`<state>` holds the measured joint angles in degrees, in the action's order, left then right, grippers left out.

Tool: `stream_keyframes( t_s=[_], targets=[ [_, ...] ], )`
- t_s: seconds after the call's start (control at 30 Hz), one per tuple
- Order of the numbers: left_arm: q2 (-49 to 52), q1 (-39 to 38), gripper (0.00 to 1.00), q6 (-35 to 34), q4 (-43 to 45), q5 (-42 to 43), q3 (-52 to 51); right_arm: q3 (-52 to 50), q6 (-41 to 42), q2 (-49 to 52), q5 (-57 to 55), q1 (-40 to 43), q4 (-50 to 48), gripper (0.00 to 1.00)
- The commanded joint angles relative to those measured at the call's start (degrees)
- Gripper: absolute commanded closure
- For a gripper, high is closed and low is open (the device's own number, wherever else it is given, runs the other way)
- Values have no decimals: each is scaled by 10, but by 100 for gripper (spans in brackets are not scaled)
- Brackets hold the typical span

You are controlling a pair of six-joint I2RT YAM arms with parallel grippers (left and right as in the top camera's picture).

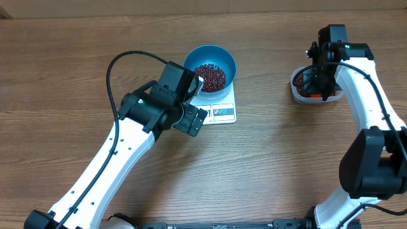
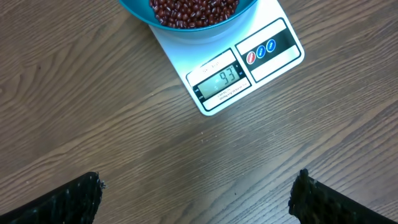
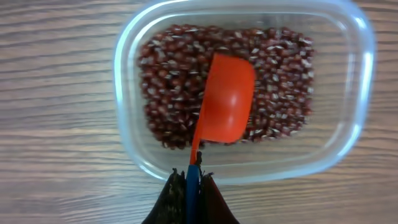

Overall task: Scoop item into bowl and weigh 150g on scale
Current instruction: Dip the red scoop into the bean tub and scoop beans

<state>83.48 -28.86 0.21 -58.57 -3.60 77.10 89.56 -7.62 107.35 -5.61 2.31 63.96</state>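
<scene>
- Beans in the bowl: a too-full scoop could push the scale too high.
- Right claw grips the scoop; left claw gapes, empty.

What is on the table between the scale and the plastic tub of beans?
Nothing: the overhead view shows only bare table between scale and tub.

The left arm and right arm have white links, black joints; a black cable loops behind the left wrist.
</scene>
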Motion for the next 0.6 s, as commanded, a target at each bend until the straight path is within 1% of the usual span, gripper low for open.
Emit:
stream_keyframes(
  t_s=[0.0,0.23,0.5,0.57],
  targets=[
    [-7,0,0,9,1,7,-2,-7,-6,2,68,0,-6,97],
    [-7,0,0,9,1,7,-2,-6,-5,1,103,6,-16,96],
    [-7,0,0,9,1,7,-2,-6,-6,1,210,54,-24,96],
    [-7,0,0,9,1,7,-2,-6,-17,2,241,67,-23,96]
  ],
)
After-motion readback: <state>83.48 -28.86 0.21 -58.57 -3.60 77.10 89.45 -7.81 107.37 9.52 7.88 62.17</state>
